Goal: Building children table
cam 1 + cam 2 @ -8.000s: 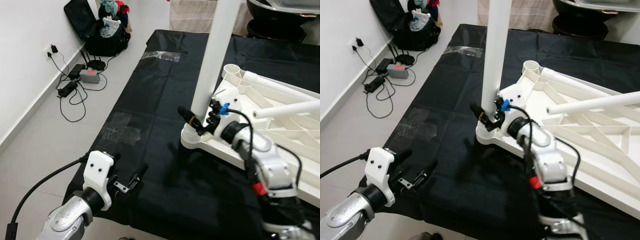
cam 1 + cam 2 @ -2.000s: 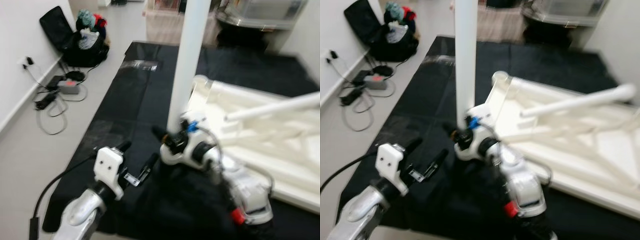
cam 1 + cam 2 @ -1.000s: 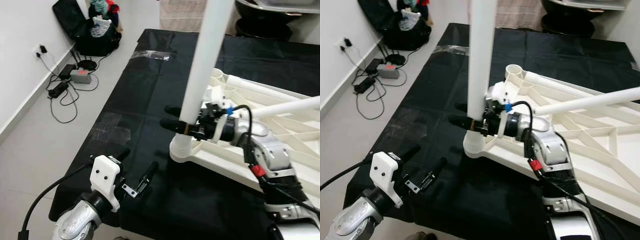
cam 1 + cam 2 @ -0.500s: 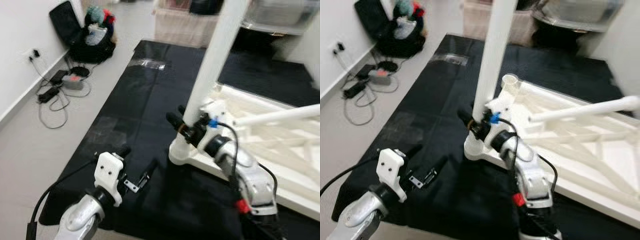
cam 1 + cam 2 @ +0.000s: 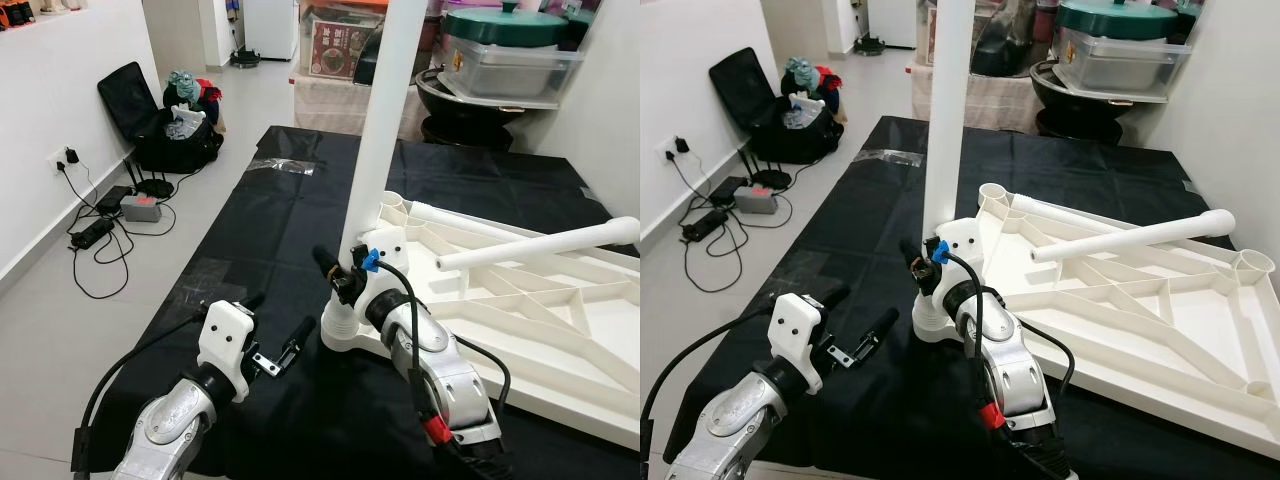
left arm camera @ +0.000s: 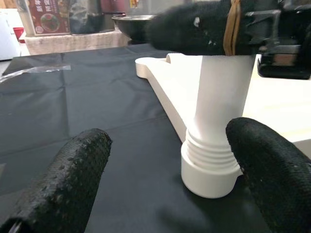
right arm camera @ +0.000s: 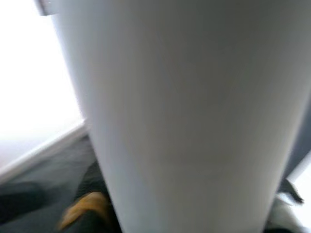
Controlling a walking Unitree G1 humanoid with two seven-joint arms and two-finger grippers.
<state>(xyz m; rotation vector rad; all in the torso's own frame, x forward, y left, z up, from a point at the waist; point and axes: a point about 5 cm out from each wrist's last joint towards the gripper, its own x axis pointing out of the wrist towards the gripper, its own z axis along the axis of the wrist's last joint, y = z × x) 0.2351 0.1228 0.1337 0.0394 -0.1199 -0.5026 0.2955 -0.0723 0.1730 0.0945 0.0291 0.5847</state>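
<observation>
While the leg stands in its corner socket, the step in hand looks like seating it.
Table panel (image 5: pixel 560 340): white, upside down on the black-covered tabletop (image 5: pixel 270 215).
Leg (image 5: pixel 385 120): upright; best kept vertical and pressed straight down.
Right tool (image 5: pixel 340 275): clamped on the leg just above the socket (image 5: pixel 345 330).
Left tool (image 5: pixel 278 335): fingers spread, empty, near the socket.

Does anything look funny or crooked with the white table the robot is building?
Yes. The table top lies upside down on the black cloth. One leg stands upright in its corner, gripped by the right end effector, but another leg lies slanted across the underside, not fitted. The left end effector hovers open nearby.
</observation>
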